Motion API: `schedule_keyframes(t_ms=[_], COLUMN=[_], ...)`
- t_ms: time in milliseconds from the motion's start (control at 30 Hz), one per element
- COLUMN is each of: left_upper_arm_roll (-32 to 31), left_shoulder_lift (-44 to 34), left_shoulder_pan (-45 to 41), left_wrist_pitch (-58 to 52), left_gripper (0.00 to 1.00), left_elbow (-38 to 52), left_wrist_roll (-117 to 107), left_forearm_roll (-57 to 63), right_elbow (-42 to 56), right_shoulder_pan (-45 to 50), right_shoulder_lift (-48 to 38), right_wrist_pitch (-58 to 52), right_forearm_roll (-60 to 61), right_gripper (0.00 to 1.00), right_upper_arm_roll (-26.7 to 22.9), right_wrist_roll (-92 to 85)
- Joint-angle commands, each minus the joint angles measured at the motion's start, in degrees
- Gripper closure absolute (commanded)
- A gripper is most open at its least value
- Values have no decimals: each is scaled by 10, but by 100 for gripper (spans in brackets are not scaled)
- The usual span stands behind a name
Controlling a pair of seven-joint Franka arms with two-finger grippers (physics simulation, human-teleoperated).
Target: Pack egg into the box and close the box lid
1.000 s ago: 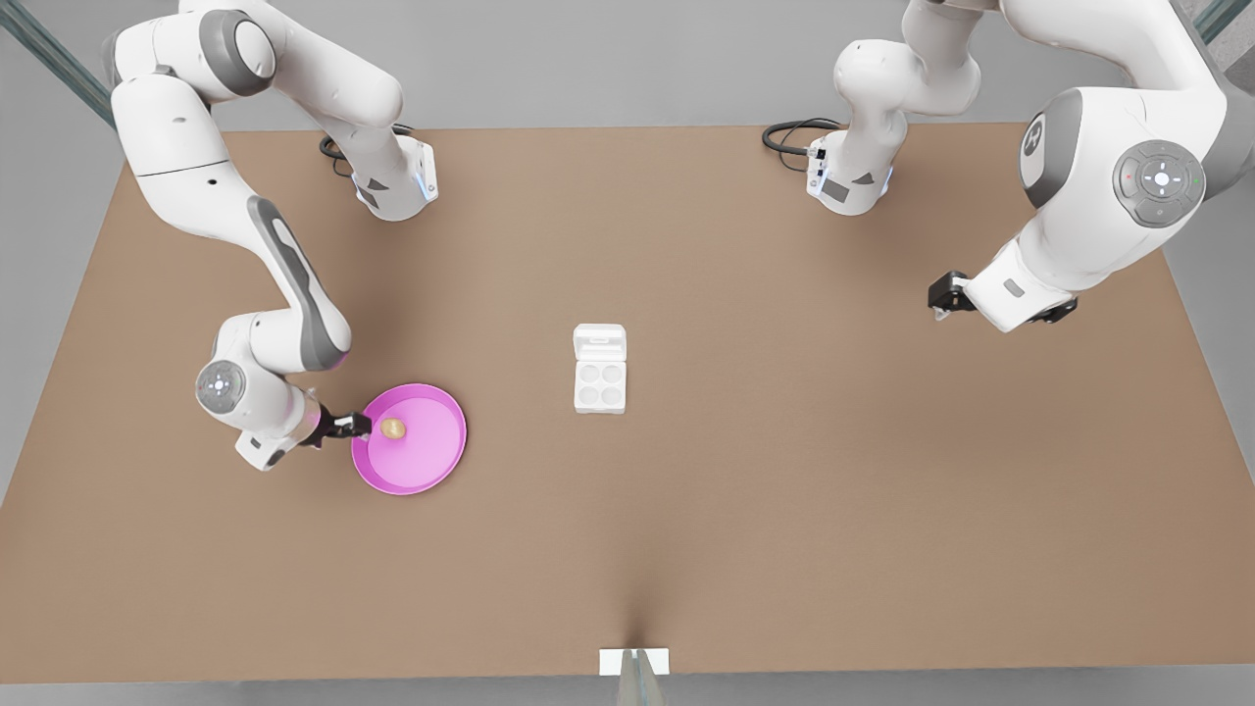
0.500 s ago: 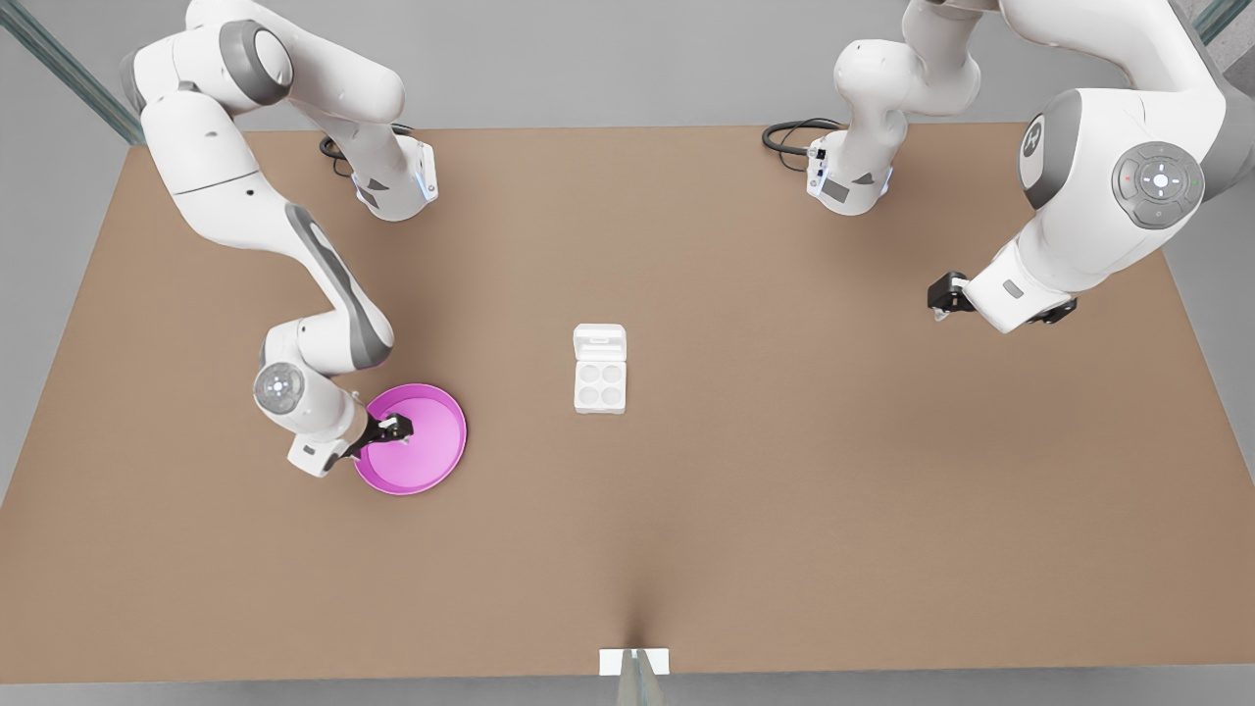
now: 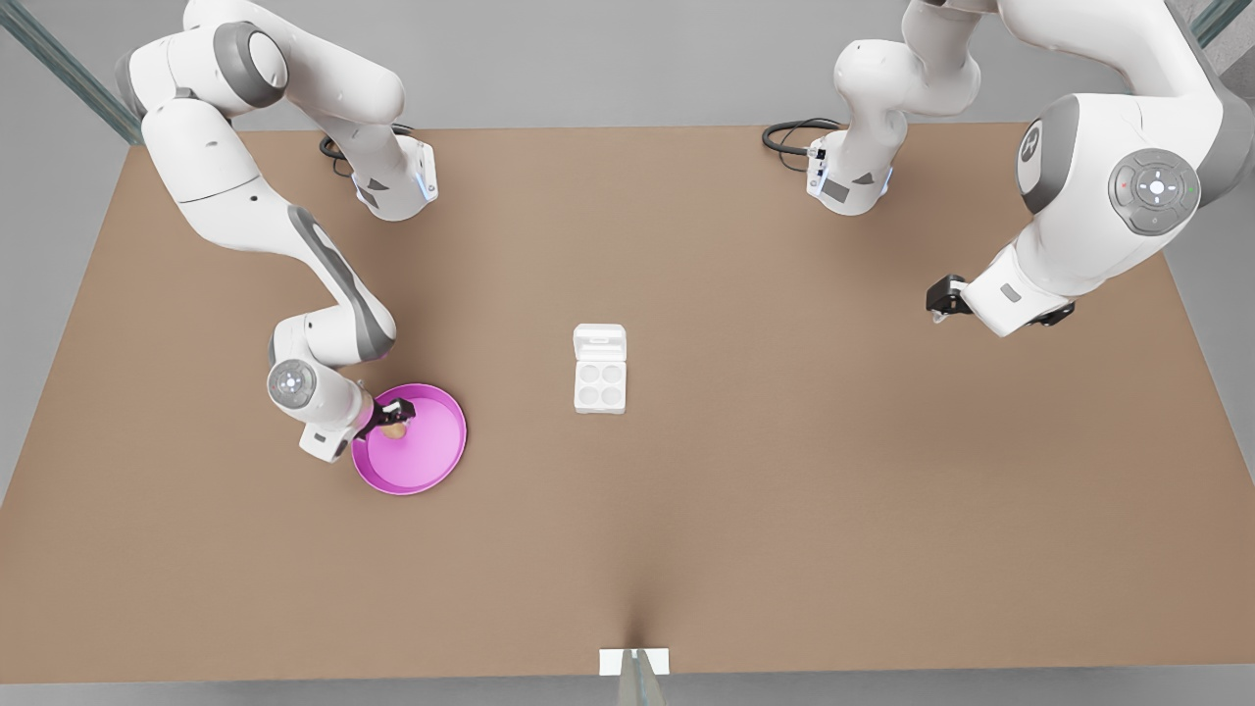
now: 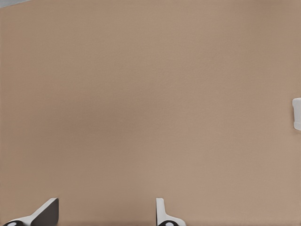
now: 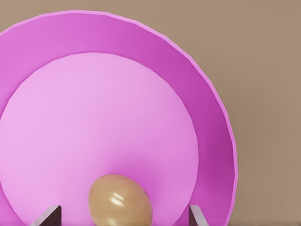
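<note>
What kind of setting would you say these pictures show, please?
Probably a simulated tabletop robot workcell: a bare brown table with two white arms mounted on it, and just a pink plate, an egg and a white box as props.

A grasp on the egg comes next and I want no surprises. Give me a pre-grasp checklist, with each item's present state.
1. Egg between the right gripper's jaws: ok, one jaw on each side.
2. Jaws open wide enough: ok, there is a gap on both sides of the egg.
3. Egg free to lift: ok, it lies alone on the plate.
4. Box ready: ok, the lid lies open and all four cups are empty.
5. Jaw height on the egg: cannot tell.
6. Left gripper out of the way: ok, it waits open over bare table, at the front view's right, away from the box.
</note>
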Motion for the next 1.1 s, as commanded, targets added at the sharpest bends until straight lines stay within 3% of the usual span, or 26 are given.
schedule_keyframes(t_ms=[0, 667, 700, 733, 800, 833, 867, 1067], left_upper_arm_roll=[1, 1, 1, 1, 1, 1, 1, 1], left_shoulder_lift=[-1, 4, 4, 4, 4, 4, 4, 4], left_shoulder_pan=[0, -1, 0, 0, -1, 0, 0, 0], left_wrist_pitch=[0, -2, -2, -2, -3, -2, -2, -3], left_gripper=[0, 0, 0, 0, 0, 0, 0, 0], left_elbow=[0, 0, 0, 0, 0, 0, 0, 0], left_wrist_roll=[0, 0, 0, 0, 0, -1, -1, -1], left_forearm_roll=[0, 0, 0, 0, 0, 0, 0, 0], right_elbow=[0, 0, 0, 0, 0, 0, 1, 5], right_shoulder_pan=[-1, -2, -2, -2, -2, -1, -1, -2], right_shoulder_lift=[0, 30, 30, 30, 30, 30, 30, 30], right_wrist_pitch=[16, 37, 37, 36, 36, 36, 35, 34], right_forearm_roll=[0, -1, -1, -1, -1, 0, -1, -1], right_gripper=[0, 0, 7, 25, 30, 44, 51, 60], right_upper_arm_roll=[0, -4, -4, -4, -4, -4, -4, -4], right_wrist_roll=[-4, -4, -4, -7, -7, -7, -7, -6])
